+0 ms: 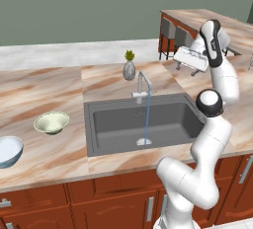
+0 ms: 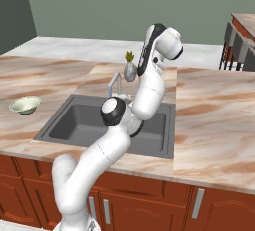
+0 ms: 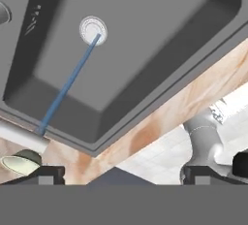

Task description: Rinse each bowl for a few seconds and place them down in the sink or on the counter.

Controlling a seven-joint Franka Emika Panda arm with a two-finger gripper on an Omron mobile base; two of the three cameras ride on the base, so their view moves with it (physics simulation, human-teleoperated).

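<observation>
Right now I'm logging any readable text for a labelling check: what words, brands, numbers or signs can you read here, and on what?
None can be read: the sink, faucet, counter, cream-green bowl, blue-white bowl and vase all show plain surfaces without lettering.

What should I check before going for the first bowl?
1. Water running: ok, a blue stream falls from the faucet to the drain.
2. Sink free for rinsing: ok, no bowl inside.
3. Cream-green bowl reachable: cannot tell; it sits upright on the counter left of the sink.
4. Blue-white bowl: ok, upright at the left edge.
5. End effector empty: ok, nothing between the fingertips.
6. End effector open: ok.
</observation>
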